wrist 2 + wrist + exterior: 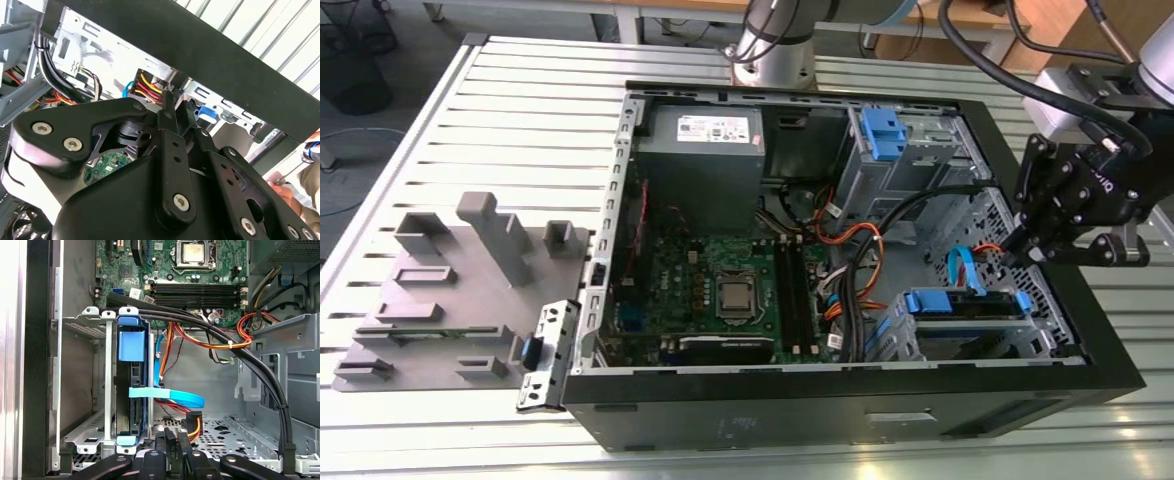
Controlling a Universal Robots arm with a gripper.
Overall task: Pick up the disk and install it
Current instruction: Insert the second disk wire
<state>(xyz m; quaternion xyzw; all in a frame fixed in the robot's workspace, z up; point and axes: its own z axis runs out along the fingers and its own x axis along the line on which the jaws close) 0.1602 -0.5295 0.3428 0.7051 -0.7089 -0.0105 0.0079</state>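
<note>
The disk (pixel 966 304), edge-on in its blue plastic carrier, sits inside the metal drive cage (pixel 921 340) at the case's corner on the exterior view's right. In the first wrist view the disk (pixel 133 390) stands between the cage's rails, with a blue flat cable (pixel 175 396) running from it. My gripper (pixel 1018 252) hangs over the case's wall on that side, a little above and beside the cage and apart from the disk. Its black fingers (pixel 163 442) stand slightly apart with nothing between them, and the gripper (pixel 175 102) looks the same in the second wrist view.
The open black computer case (pixel 854 410) lies on a slatted white table. Inside are the motherboard (pixel 720 290), a grey power-supply box (pixel 700 140), an upper bay with a blue bracket (pixel 881 135) and thick black cables (pixel 240 352). A grey fixture (pixel 454 290) lies beside it. A person's hand (pixel 282 190) shows.
</note>
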